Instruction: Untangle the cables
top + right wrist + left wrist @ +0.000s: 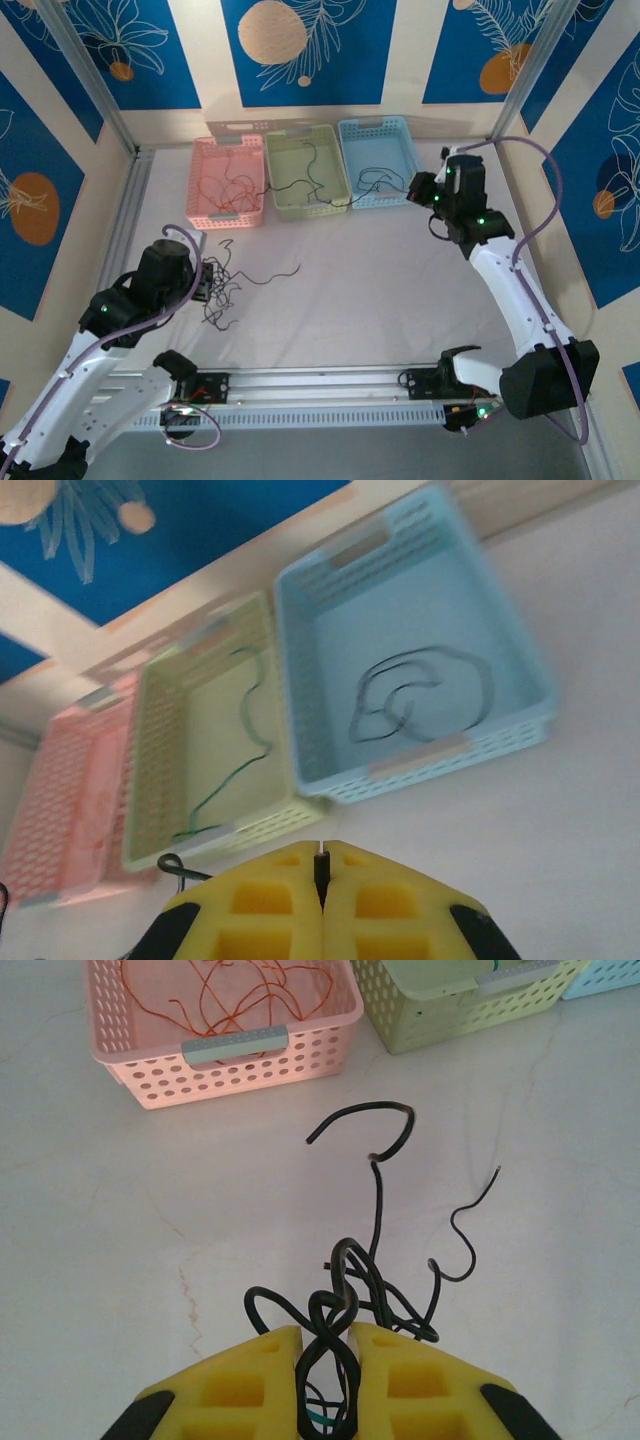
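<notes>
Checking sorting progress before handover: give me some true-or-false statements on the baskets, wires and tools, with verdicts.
1. The pink perforated plastic basket holds red-orange wires. True.
2. The blue perforated plastic basket is empty. False: a coiled black wire lies in it.
3. The left tool is shut on a clump of black wires. True.
4. The right tool is wide open. False: it is shut, pinching a thin black strand.

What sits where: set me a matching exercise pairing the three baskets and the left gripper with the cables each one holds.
1 pink basket
2 green basket
3 blue basket
4 left gripper

A knotted black clump
B orange-red wires
C green wire
D looped black wire

Pairs: 1-B, 2-C, 3-D, 4-A.
</notes>
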